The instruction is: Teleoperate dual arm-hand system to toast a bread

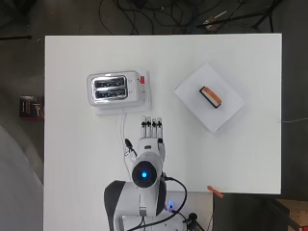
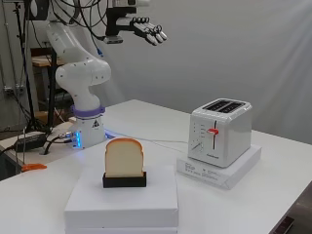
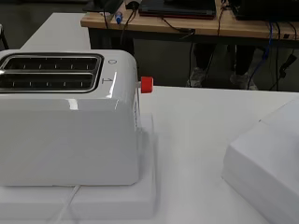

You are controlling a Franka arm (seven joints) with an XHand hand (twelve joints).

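Robotics lab, grey backdrop curtain (image 2: pixel 253 53), loose floor cables (image 1: pixel 159 14), cluttered workbench (image 3: pixel 187 25)

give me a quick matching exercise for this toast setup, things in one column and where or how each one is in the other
Things:
1. bread slice
2. toaster
3. toaster lever
4. hand

States:
A. red, on the toaster's side
B. upright in a black holder on a white box
C. raised above the table, fingers straight, holding nothing
D. both slots empty, on a flat white block

Pairs: 1-B, 2-D, 3-A, 4-C

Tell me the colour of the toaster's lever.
Red lever on the white toaster; wrist view shows it best.
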